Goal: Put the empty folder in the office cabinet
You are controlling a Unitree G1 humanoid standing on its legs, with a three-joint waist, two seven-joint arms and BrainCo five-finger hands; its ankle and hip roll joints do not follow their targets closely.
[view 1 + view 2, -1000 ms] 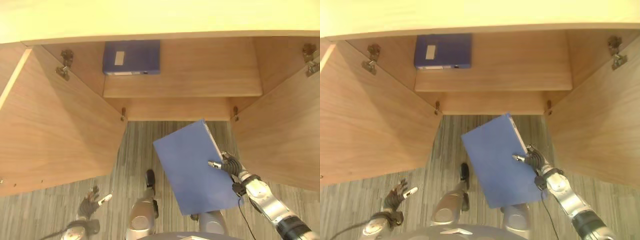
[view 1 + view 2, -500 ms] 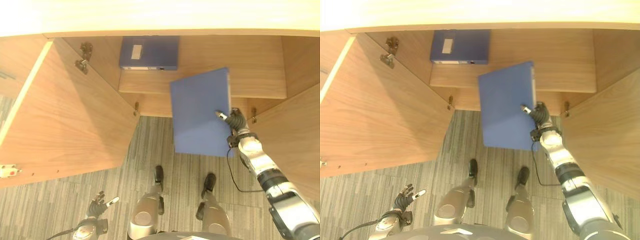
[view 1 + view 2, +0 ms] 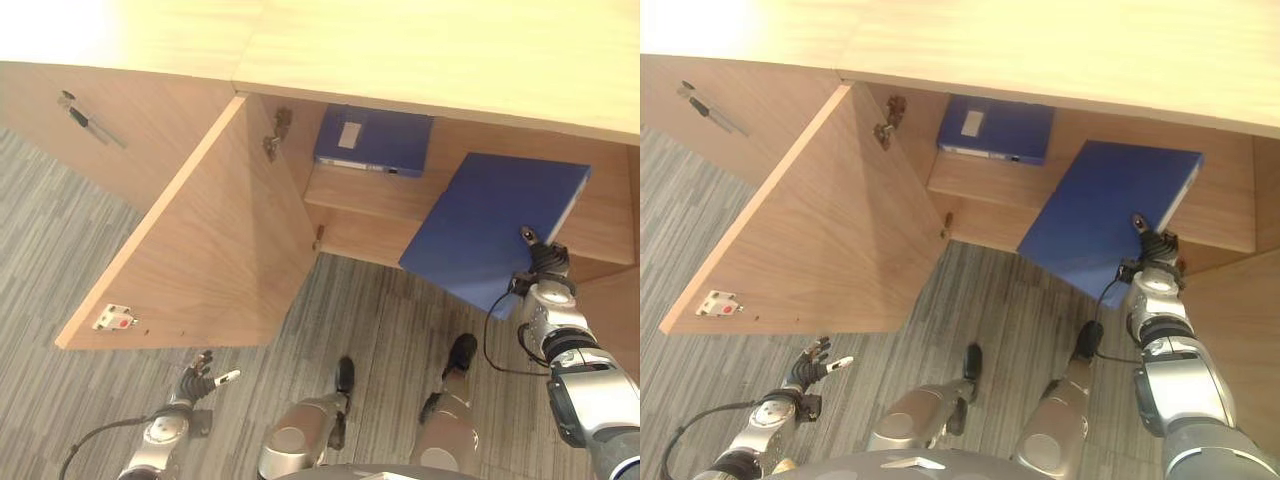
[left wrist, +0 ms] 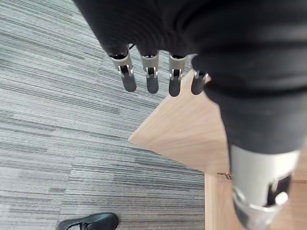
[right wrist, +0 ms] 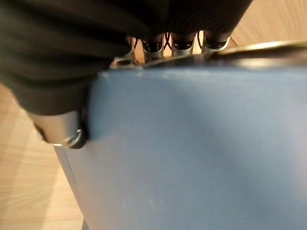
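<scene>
My right hand is shut on a blue folder, thumb on its top face and fingers under its edge. The folder is tilted, its far end reaching over the cabinet's shelf on the right side. A second blue folder with a white label lies flat at the back left of that shelf. My left hand hangs low by the carpet with its fingers straight and holds nothing.
The cabinet's left door stands wide open, with a hinge at its inner edge. The wooden top overhangs the opening. Grey striped carpet lies in front.
My right hand has carried the folder farther into the cabinet opening, over the shelf. The camera has swung, so the whole cabinet sits more to the right.
</scene>
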